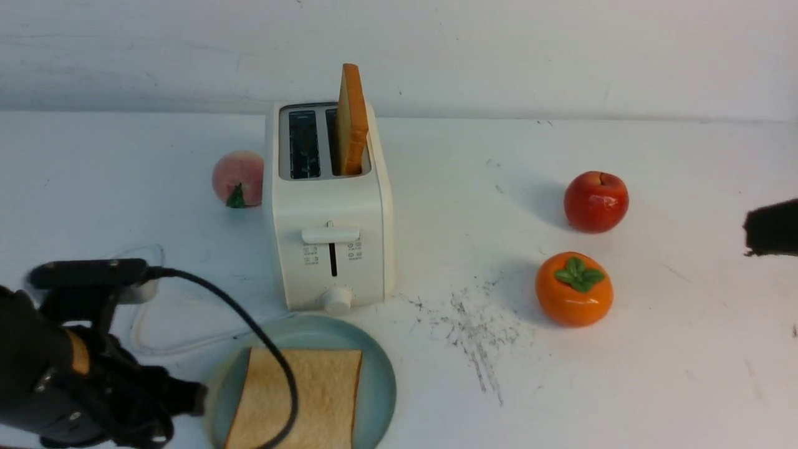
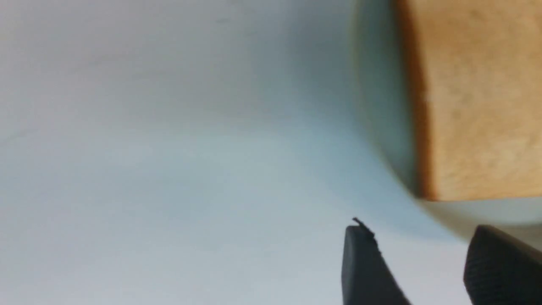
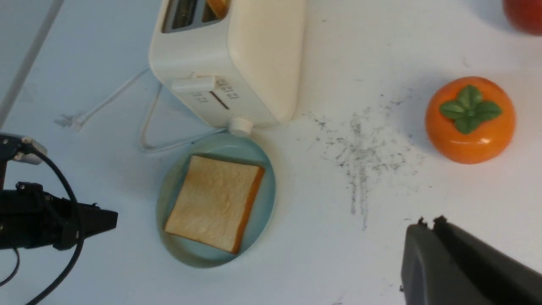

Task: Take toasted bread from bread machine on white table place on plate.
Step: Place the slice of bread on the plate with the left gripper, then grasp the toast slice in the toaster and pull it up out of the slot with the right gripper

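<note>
One slice of toasted bread [image 1: 299,399] lies flat on the pale blue-green plate [image 1: 380,374], in front of the cream-white bread machine [image 1: 330,249]. A second slice [image 1: 352,118] stands upright in its right slot; the left slot is empty. My left gripper [image 2: 417,237] is open and empty, low over the white table [image 1: 654,349] just left of the plate, whose toast [image 2: 478,97] shows at the upper right of the left wrist view. My right gripper [image 3: 427,222] is shut and empty, out at the right; only its dark tip [image 1: 773,227] shows in the front view.
A peach [image 1: 238,178] sits left of the bread machine. A red apple [image 1: 596,201] and an orange persimmon [image 1: 574,288] stand to the right. Dark scratch marks [image 1: 474,324] lie between persimmon and plate. The white cord [image 1: 156,330] loops left of the plate.
</note>
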Robot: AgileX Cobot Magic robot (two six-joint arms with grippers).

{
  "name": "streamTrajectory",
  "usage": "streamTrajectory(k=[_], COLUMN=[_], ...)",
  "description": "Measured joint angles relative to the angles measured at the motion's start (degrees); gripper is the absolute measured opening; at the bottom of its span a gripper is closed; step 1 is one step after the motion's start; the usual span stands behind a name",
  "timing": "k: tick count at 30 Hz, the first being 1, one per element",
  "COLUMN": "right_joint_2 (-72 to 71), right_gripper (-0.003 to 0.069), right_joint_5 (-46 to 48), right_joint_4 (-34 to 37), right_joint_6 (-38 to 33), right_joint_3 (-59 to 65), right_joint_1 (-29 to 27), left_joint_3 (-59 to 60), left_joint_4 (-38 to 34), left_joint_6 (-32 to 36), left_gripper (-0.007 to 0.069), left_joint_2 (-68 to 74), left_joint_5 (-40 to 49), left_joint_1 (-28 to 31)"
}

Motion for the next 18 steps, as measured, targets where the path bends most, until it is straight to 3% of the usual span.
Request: streamTrajectory(k=[2, 6, 7, 13, 18], right_joint_2=[4.43, 11.96, 13.88, 28.75, 40.87], right_gripper=[0.0001, 0.0001, 0.0001, 0.0034, 0.019], right_joint_5=[-3.03, -9.21, -10.43, -17.35, -21.9], right_joint_4=[3.64, 3.0, 2.35, -5.13, -8.81], right_joint_6=[-3.06, -3.32, -2.7, 3.83, 8.16], right_joint_3=[-0.47, -3.78, -5.05, -17.79, -30.18], right_joint_1=[4.2, 12.68, 14.93, 23.81, 26.83], left_joint_3=[0.0, 0.0, 0.0, 0.0, 0.0], left_joint_4=[7.36, 10.29, 10.34, 10.21, 7.39], left_joint_6=[-8.34, -10.56, -10.62, -10.86, -11.05], left_gripper=[0.0187, 0.0002, -0.0015, -0.0014, -0.0014], left_joint_2=[-4.68, -13.42, -15.09, -33.65, -47.78], left_joint_5=[4.0, 8.2, 8.87, 11.33, 15.36], left_joint_1=[0.0, 0.0, 0.0, 0.0, 0.0])
